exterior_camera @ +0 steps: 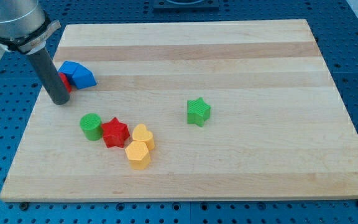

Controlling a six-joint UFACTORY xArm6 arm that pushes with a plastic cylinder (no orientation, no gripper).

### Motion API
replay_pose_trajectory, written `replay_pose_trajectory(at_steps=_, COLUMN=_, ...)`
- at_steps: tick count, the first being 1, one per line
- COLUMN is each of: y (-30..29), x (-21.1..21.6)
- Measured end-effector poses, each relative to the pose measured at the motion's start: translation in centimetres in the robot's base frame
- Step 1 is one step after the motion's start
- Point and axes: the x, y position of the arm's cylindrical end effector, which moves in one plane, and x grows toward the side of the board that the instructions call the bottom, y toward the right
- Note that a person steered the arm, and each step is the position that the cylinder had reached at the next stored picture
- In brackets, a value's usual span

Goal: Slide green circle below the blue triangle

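Observation:
The green circle point(91, 126) is a short cylinder on the wooden board point(229, 62), left of middle, touching a red star point(115, 132) on its right. The blue triangle point(78, 74) lies near the board's upper left, above the green circle. A small red block point(64, 83) sits against the blue triangle's left side, partly hidden by the rod. My tip point(59, 100) rests just below and left of the blue triangle, above and left of the green circle, apart from it.
A yellow heart point(143, 135) and a yellow-orange block point(138, 155) sit right of and below the red star. A green star point(198, 111) stands alone near the board's middle. The board's left edge is close to my tip.

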Motion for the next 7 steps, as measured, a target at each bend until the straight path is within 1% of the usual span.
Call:
replay_pose_trajectory(at_steps=1, y=-0.8, x=4.2)
replay_pose_trajectory(at_steps=2, y=0.8, x=9.5)
replay_pose_trajectory(at_steps=3, y=5.9, x=10.8)
replay_pose_trajectory(at_steps=4, y=8.5, x=10.6)
replay_pose_trajectory(at_steps=5, y=8.4, x=9.2)
replay_pose_trajectory(at_steps=6, y=8.1, x=6.7)
replay_pose_trajectory(at_steps=7, y=6.5, x=4.2)
